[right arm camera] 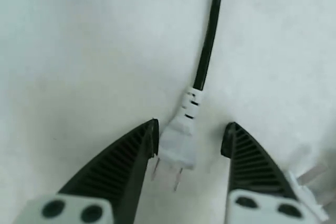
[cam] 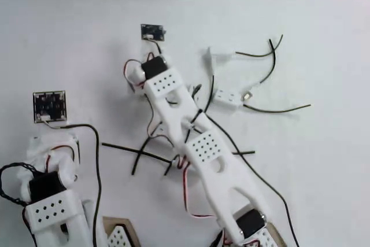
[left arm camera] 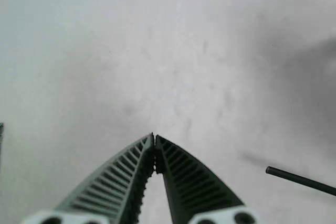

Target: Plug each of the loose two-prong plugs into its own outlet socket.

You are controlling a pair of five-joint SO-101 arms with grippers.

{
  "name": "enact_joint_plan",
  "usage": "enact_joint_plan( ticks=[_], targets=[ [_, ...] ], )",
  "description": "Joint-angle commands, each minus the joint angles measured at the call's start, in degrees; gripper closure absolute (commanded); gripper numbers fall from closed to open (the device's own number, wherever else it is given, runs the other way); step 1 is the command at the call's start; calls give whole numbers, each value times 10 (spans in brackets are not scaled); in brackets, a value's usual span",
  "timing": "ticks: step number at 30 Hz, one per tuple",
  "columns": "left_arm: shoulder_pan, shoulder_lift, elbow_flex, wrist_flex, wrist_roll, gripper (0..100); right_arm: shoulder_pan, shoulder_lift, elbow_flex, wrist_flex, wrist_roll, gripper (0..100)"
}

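While the right gripper (right arm camera: 191, 124) is held low over the table (cam: 324, 160), its fingers are spread and nothing is pinched. The plug (right arm camera: 176, 142) is laid flat between them, close against one finger and apart from the other (actual contact can't be confirmed). Its prongs are pointed back toward the wrist, and its black cord (right arm camera: 210, 40) is run straight away.

The left gripper (left arm camera: 155, 139) is pressed together, tips touching, with nothing held. A black cable (left arm camera: 299, 179) is seen near it on the table.

From the high view, the right arm (cam: 205, 146) is stretched to the table's middle, and the left arm (cam: 51, 209) is folded at the near left corner. The far socket (cam: 221, 56) and near socket (cam: 225, 99) are laid beside the right arm's wrist. A dark board (cam: 152, 32) is placed just beyond the wrist.
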Motion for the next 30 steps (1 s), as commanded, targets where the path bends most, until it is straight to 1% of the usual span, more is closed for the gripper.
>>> enact_joint_plan(
  ticks=[1, 4, 9, 14, 18, 19, 21, 22, 24, 30],
  targets=[
    [-6, -8, -3, -14, -7, 973, -25, 7, -1, -7, 4, 801],
    [-6, -8, -3, -14, -7, 973, -29, 8, -1, -7, 4, 807],
    [-6, -8, -3, -14, -7, 973, -18, 9, 0, -8, 3, 913],
    [-6, -8, -3, -14, -7, 973, -15, 3, -1, 7, 3, 892],
    [-6, -8, -3, -13, -7, 973, -8, -17, -12, 62, 6, 919],
    [-6, -8, -3, -13, -7, 973, -5, -23, -18, 78, 20, 939],
    [-6, -8, -3, -13, -7, 973, 4, -33, -27, 89, 85, 988],
    [-6, -8, -3, -13, -7, 973, 10, -38, -30, 89, 122, 979],
    [-6, -8, -3, -13, -7, 973, 24, -46, -33, 89, 172, 952],
    [-6, -8, -3, -13, -7, 973, 40, -73, -30, 90, 178, 913]
  ],
)
